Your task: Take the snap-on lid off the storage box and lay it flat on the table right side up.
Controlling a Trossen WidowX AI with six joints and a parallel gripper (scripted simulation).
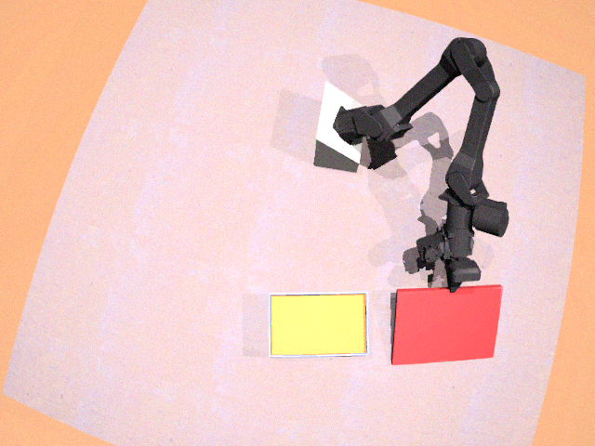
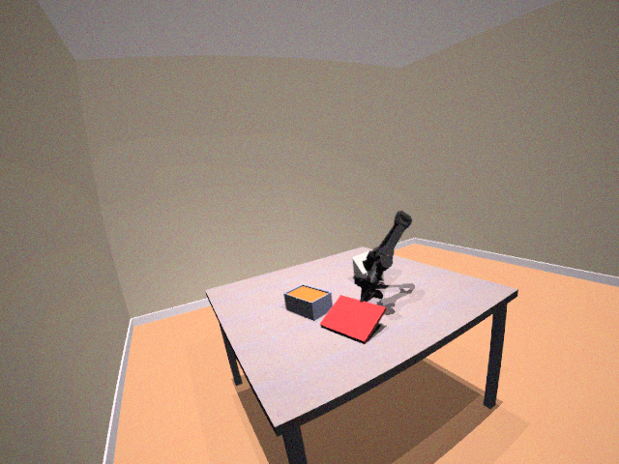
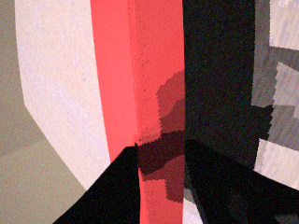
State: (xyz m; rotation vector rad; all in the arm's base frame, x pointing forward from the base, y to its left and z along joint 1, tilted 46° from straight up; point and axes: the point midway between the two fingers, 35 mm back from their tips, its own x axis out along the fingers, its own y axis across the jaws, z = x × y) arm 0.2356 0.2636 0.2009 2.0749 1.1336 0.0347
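In the top view, lower middle of the frame, the storage box (image 1: 317, 324) sits open on the worktop (image 1: 167, 216), its yellow inside showing inside a pale rim, so the unsnapping looks done. Just to its right, with a strip of worktop between them, is the red lid (image 1: 445, 323), well clear of the box.

At the lid's upper edge my end effector (image 1: 453, 288) is clamped nearly shut on the rim; the wrist view shows the red sheet running edge-on between my fingers. In the exterior view the lid (image 2: 352, 317) is tilted: its lower edge seems to rest on the worktop near the frame's centre while the edge I hold sits raised, a shadow under it.

I judge the removal finished and the laying-down only partly so: what remains is to lower my held edge until the lid lies flat, top face up, then let go. The box has not shifted between the pictures.
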